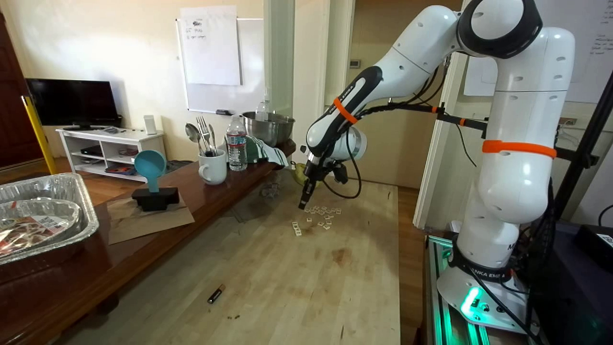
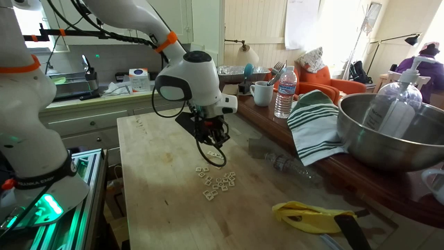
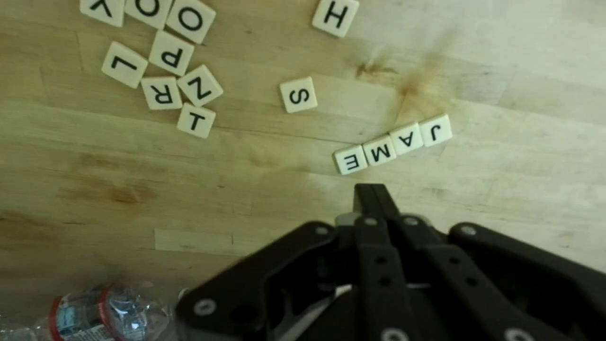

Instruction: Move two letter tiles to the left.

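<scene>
My gripper (image 3: 371, 189) is closed, its two fingers pressed together on nothing; in the wrist view the tips show just beside the row of letter tiles (image 3: 400, 143) reading J, A, M, E. I am not touching the table (image 2: 180, 215). Step in hand, as I judge it: lining up on the tiles, ahead of a push or a pick; how much is done I can't say, since the task names neither which two nor whose left. Likeliest first choice, my guess: the loose S tile (image 3: 298, 94), apart from its neighbours and near the row it could finish. Next move calls for setting the tips down against one edge and nudging, or spreading the fingers to pinch; thin pieces, easy to overshoot. Counts, wrist view: fourteen tiles, being four in the row, the S, one H tile (image 3: 335, 16), and eight in a loose cluster (image 3: 171, 53), at least two of those cut off at the edge of view. An exterior view has more, too small for a sure tally. Elsewhere: one plastic bottle (image 3: 94, 315) lying down, one yellow object (image 2: 312, 217), one battery (image 1: 216, 293), one steel bowl (image 2: 381, 149).
</scene>
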